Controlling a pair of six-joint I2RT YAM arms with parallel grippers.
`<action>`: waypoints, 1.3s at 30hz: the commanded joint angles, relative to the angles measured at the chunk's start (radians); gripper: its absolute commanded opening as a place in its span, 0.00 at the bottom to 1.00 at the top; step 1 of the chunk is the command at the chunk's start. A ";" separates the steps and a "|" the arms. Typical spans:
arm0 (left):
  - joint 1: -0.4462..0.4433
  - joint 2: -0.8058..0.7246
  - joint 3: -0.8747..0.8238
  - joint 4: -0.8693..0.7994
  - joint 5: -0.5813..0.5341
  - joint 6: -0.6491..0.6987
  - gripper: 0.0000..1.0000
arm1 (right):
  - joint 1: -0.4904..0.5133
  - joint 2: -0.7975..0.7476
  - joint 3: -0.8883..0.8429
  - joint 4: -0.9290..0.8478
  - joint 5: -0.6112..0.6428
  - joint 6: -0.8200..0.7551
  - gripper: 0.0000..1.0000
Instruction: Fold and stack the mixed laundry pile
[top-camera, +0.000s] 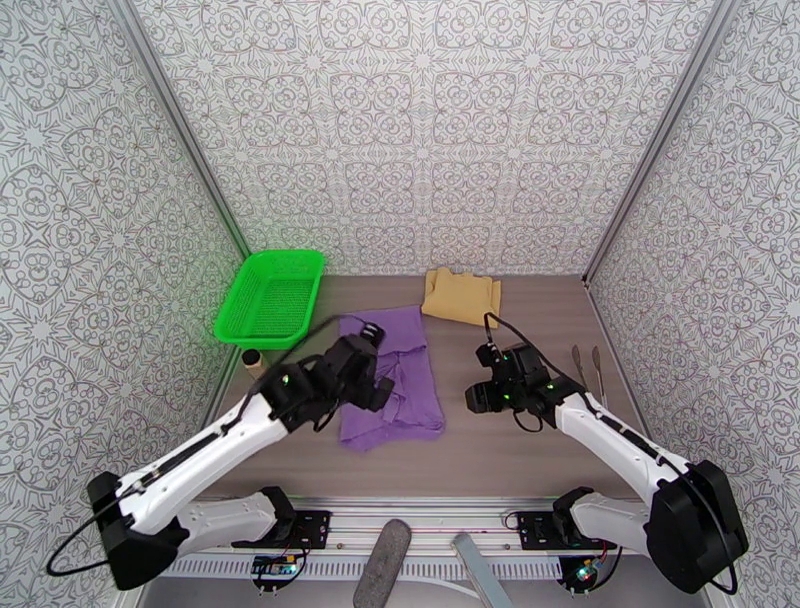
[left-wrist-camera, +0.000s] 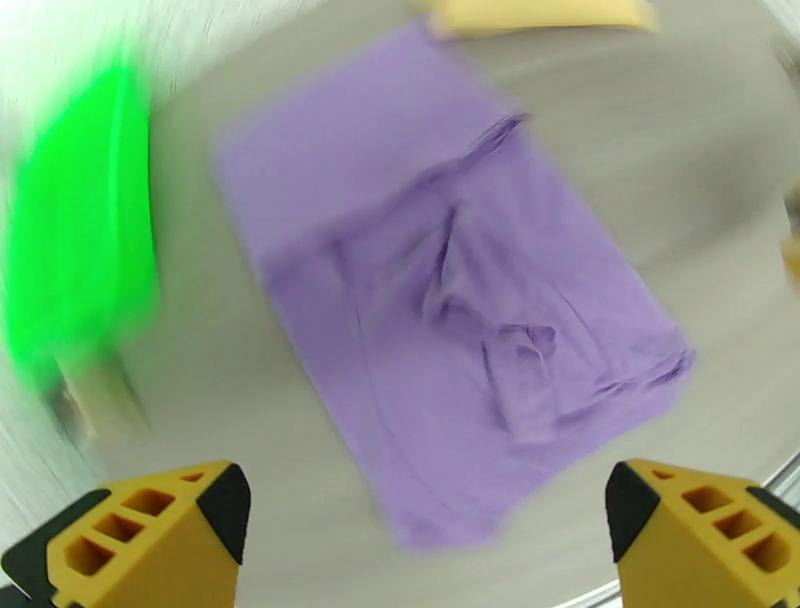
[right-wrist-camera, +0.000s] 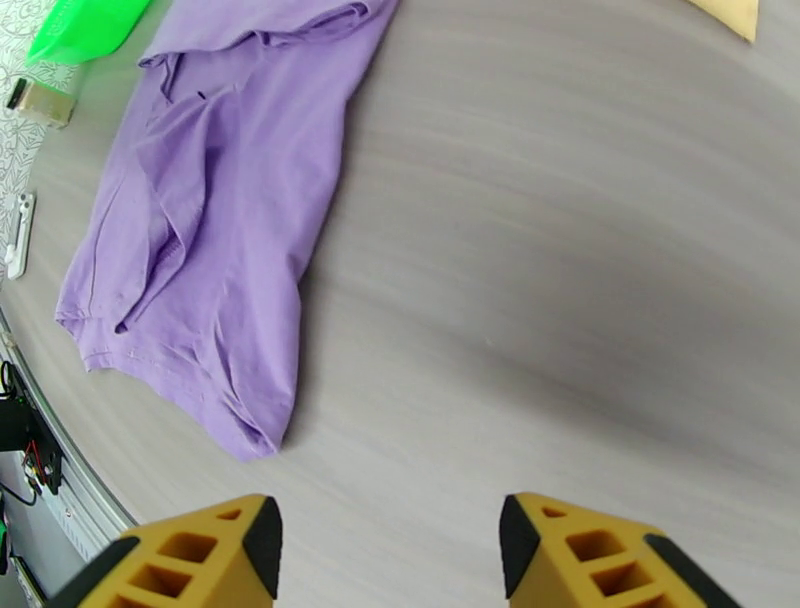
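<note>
A purple T-shirt (top-camera: 405, 385) lies roughly folded and wrinkled in the middle of the table, and the same purple T-shirt (left-wrist-camera: 450, 280) (right-wrist-camera: 220, 200) fills much of both wrist views. A mustard-tan garment (top-camera: 461, 296) rests folded at the back of the table. My left gripper (top-camera: 375, 375) hovers over the shirt's left side, open and holding nothing; its yellow fingertips (left-wrist-camera: 160, 525) stand wide apart. My right gripper (top-camera: 480, 395) hangs open over bare table just right of the shirt, with its yellow fingertips (right-wrist-camera: 585, 545) apart.
A green mesh basket (top-camera: 270, 296) stands at the back left, with a small brown cylinder (top-camera: 254, 360) in front of it. Metal tongs (top-camera: 588, 365) lie along the right edge. Patterned walls enclose the table on three sides.
</note>
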 joint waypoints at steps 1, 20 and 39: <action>0.030 -0.066 -0.139 0.174 -0.034 0.578 0.90 | 0.007 -0.025 0.004 0.042 -0.023 -0.028 0.63; -0.217 -0.107 -0.462 -0.083 0.091 0.690 0.92 | 0.007 0.014 -0.011 0.060 -0.013 -0.051 0.64; 0.063 0.018 -0.619 0.323 0.233 0.854 0.92 | 0.007 -0.008 -0.008 0.022 0.013 -0.037 0.64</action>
